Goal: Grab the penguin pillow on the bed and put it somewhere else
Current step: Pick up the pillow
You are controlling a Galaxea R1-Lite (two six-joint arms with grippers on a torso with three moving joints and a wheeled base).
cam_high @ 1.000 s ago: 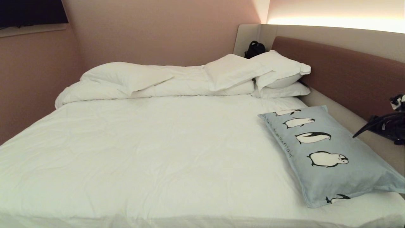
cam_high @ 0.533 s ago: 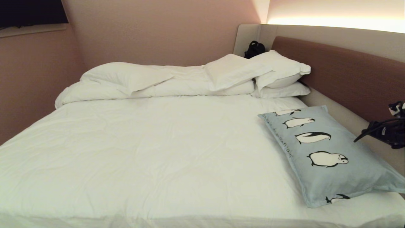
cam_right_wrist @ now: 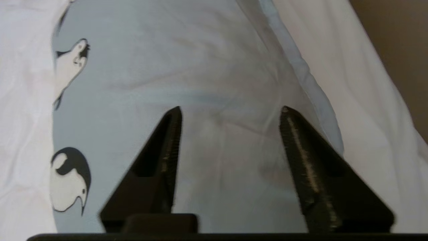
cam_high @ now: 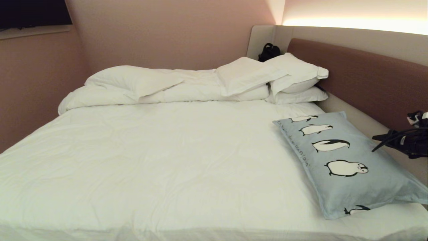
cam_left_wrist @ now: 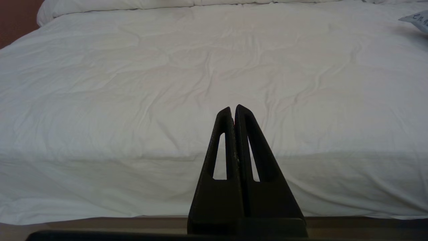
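The penguin pillow [cam_high: 347, 164], pale blue-grey with a row of black-and-white penguins, lies flat at the right side of the bed [cam_high: 167, 160], near the front edge. My right arm [cam_high: 413, 142] reaches in from the right, just past the pillow's far long edge. In the right wrist view my right gripper [cam_right_wrist: 230, 112] is open, its jaws wide apart above the pillow [cam_right_wrist: 200, 67] with nothing between them. My left gripper [cam_left_wrist: 233, 108] is shut and empty, low before the bed's [cam_left_wrist: 133, 83] front edge. A corner of the pillow [cam_left_wrist: 419, 18] shows there.
Plain white pillows [cam_high: 294, 78] and a bunched white duvet [cam_high: 150, 87] lie along the far side. A brown headboard [cam_high: 361, 77] with a beige ledge [cam_high: 367, 125] runs along the right. A black bag [cam_high: 269, 52] sits in the far corner.
My right arm at the right edge has sunk a little toward the pillow. The pillow and the bedding have not moved.
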